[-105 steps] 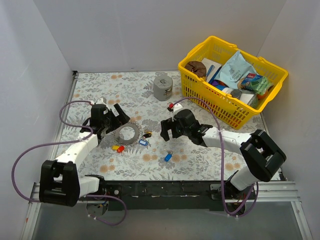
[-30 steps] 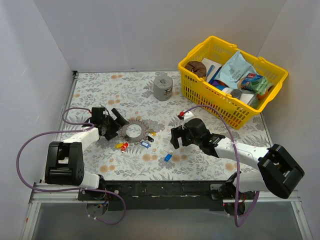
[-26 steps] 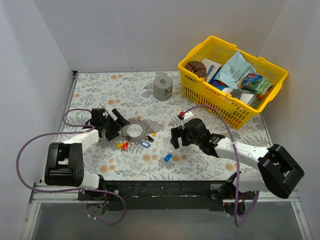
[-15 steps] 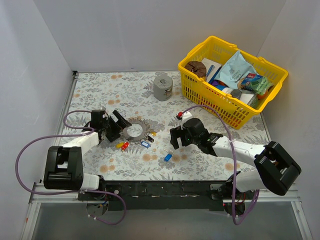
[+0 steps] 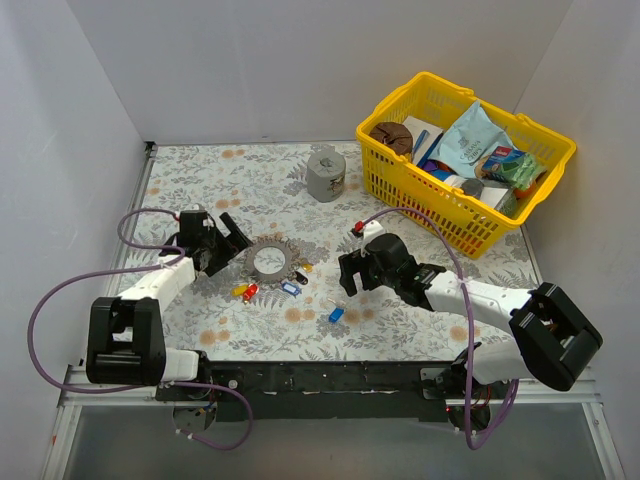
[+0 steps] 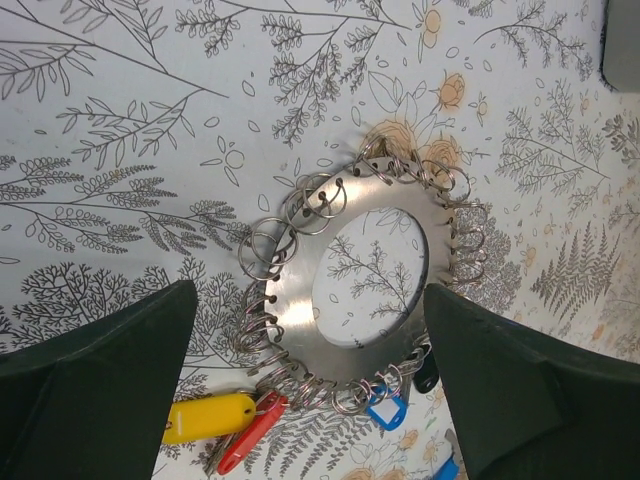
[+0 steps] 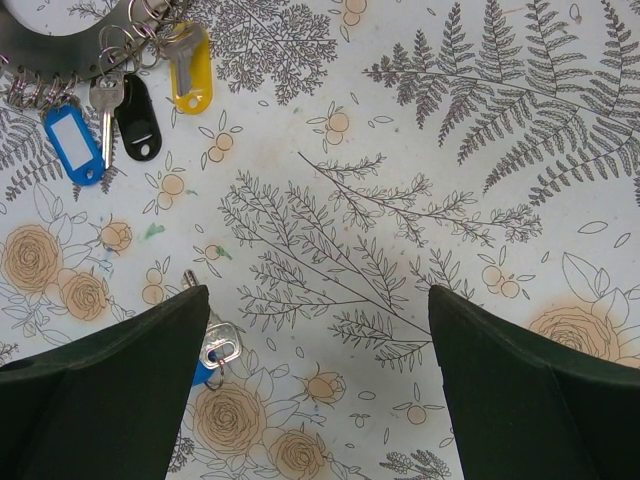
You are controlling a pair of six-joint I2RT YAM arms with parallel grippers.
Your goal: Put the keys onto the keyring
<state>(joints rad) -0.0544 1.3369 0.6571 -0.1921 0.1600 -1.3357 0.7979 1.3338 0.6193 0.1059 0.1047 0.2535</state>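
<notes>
The keyring (image 5: 268, 261) lies flat on the floral cloth, a grey metal disc with a wide hole and small wire rings along its edge (image 6: 296, 318). Hanging off its near edge are a yellow key (image 6: 205, 417), a red key (image 6: 250, 432), a blue tag key (image 6: 385, 410) and a black key (image 6: 425, 375). One loose blue key (image 5: 335, 314) lies apart on the cloth (image 7: 212, 352). My left gripper (image 5: 228, 243) hovers open just left of the ring, its jaws facing it. My right gripper (image 5: 348, 275) stands open and empty over bare cloth (image 7: 318, 295), beside the loose blue key.
A grey cylindrical can (image 5: 325, 174) stands at the back middle. A yellow basket (image 5: 400, 196) full of packets fills the back right. White walls close in the left, right and back. Purple cables loop beside both arms.
My left gripper has come down slightly just left of the keyring, staying open. My right gripper, earlier farther back, has moved slightly forward and to the right.
</notes>
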